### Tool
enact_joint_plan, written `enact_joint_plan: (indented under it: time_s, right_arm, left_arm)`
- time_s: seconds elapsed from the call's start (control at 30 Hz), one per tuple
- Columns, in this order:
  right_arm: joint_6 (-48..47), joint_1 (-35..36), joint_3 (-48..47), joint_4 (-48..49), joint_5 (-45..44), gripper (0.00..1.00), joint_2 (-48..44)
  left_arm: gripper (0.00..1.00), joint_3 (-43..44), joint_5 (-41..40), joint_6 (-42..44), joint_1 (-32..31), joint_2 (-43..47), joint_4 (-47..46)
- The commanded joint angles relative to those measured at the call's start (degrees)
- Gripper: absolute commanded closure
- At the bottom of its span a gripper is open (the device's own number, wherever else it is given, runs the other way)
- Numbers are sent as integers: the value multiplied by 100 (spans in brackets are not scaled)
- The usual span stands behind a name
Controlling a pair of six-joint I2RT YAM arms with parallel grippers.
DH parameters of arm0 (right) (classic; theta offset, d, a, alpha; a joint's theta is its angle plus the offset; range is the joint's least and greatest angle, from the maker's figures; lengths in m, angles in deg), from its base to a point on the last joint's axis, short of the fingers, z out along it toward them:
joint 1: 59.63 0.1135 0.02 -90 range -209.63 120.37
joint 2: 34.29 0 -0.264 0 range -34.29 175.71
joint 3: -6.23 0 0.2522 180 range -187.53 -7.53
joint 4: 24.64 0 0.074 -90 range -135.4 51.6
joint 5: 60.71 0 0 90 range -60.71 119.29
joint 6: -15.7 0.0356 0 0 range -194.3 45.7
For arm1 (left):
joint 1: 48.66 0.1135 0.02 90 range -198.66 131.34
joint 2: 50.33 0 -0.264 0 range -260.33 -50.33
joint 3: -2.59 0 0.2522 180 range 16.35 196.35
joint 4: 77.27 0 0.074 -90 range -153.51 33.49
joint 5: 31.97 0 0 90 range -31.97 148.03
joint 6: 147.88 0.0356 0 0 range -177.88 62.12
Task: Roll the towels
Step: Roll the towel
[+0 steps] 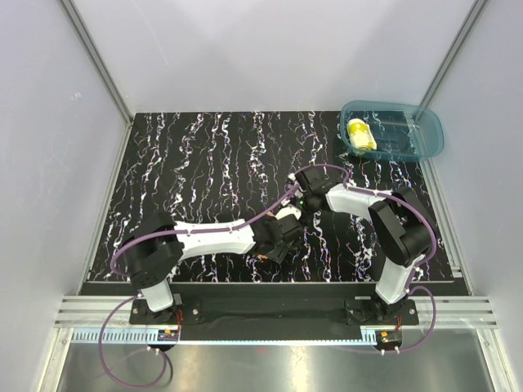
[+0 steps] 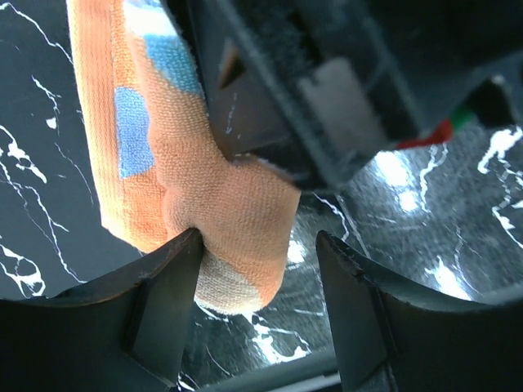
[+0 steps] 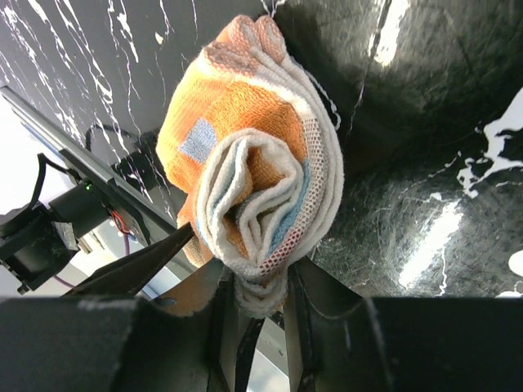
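My right gripper [image 3: 255,282] is clenching the orange towel [image 3: 245,147] by one end of its roll, the cloth squeezed tight between both fingers. Only that wrist's camera is giving the end-on look: pale layers are curling in a spiral at the roll's open end, a light-blue patch is showing on the orange outer face, and the bundle is rising straight out of the jaws over the black marbled table [image 3: 425,163]. My left gripper [image 2: 260,245] is standing released. Its camera is catching the same towel from the side, blue and white patches running along it. The cloth is pressing against one finger [image 2: 163,286], while the other finger is sitting apart from it with bare table between, and the dark body of my right gripper is looming just beyond. The overhead view is hiding the orange towel under my two wrists, which are meeting nose to nose. It alone is showing the yellow towel [image 1: 361,135], rolled and lying inside the teal bin [image 1: 425,143], well beyond my right jaws.
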Motion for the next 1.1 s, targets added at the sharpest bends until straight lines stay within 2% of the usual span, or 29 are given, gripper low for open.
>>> enact_joint_plan:
  time_s: [0.0,0.2,0.3,0.5,0.63,0.67,0.77,0.9,1.07]
  right_arm:
    - [-124,84,-252,-106,-25,81,51]
    - [-185,84,-313,-150,-8,81,139]
    - [-255,84,-357,-159,53,81,235]
    - [-413,84,-480,-264,142,78,490]
    - [-519,84,-585,-431,36,65,508]
    - [-545,84,-612,-492,-7,54,482]
    - [-765,84,-901,-878,-218,40,464]
    - [-1028,75,-1384,-1362,-465,35,499]
    - [-1064,75,-1658,-1468,-500,32,666]
  left_arm:
    - [36,-18,-319,106,2,-163,-212]
    - [37,-360,-372,106,2,-286,-440]
    - [43,-554,-346,150,2,-304,-669]
    - [71,-827,-179,238,98,-392,-985]
    - [80,-950,49,291,291,-374,-1152]
    - [80,-1020,172,326,318,-365,-1240]
    - [81,-1125,461,422,450,-339,-1415]
    - [84,-1222,840,537,643,-339,-1574]
    - [83,-1477,1410,651,915,-75,-1890]
